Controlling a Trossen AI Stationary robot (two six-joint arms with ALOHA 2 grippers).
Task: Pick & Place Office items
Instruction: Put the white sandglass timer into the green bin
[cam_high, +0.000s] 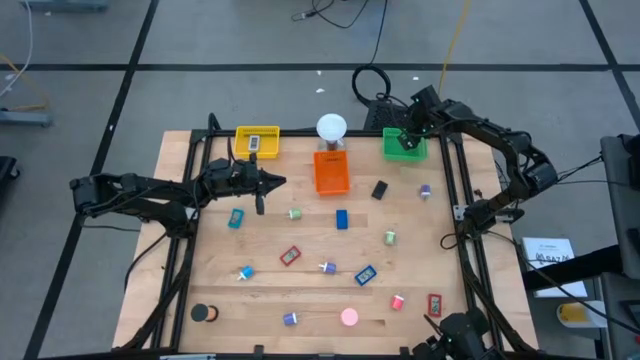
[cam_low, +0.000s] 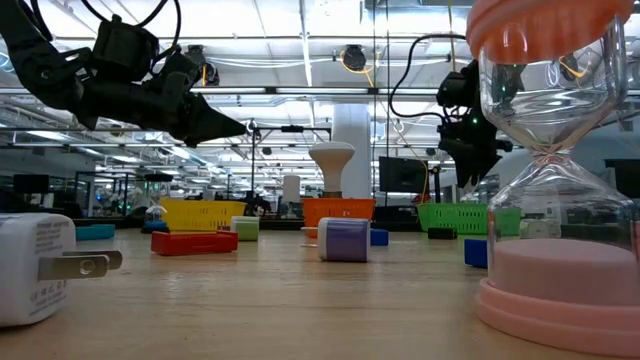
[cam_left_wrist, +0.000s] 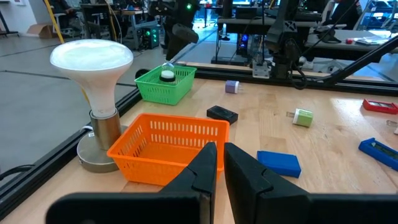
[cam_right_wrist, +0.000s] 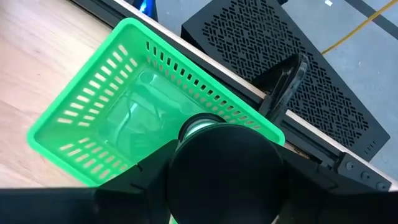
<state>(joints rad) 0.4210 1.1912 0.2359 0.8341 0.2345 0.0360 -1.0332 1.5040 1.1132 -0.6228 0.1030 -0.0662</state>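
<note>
My right gripper (cam_high: 405, 140) hangs over the green tray (cam_high: 404, 147) at the table's far right, shut on a black-capped hourglass (cam_right_wrist: 217, 158). Its clear glass (cam_right_wrist: 144, 93) reaches down into the tray. My left gripper (cam_high: 280, 182) is shut and empty. It hovers level at the left, pointing at the orange tray (cam_left_wrist: 168, 146). Loose office items lie flat on the wood: a blue block (cam_high: 341, 219), a red block (cam_high: 290, 256), a pink hourglass (cam_high: 349, 317), a black roll (cam_high: 203, 313) and small plugs. My right gripper has the hourglass's black round end cap (cam_right_wrist: 224, 168) between its two fingers, one on each side. The fingers slant down from above. The glass body points down into the green tray; whether it touches the tray floor I cannot tell.
A white globe lamp (cam_high: 331, 127) stands behind the orange tray, and a yellow tray (cam_high: 257, 141) sits at the far left. A black frame rail (cam_high: 462, 200) edges the table. A white plug (cam_low: 35, 265) lies near the front edge.
</note>
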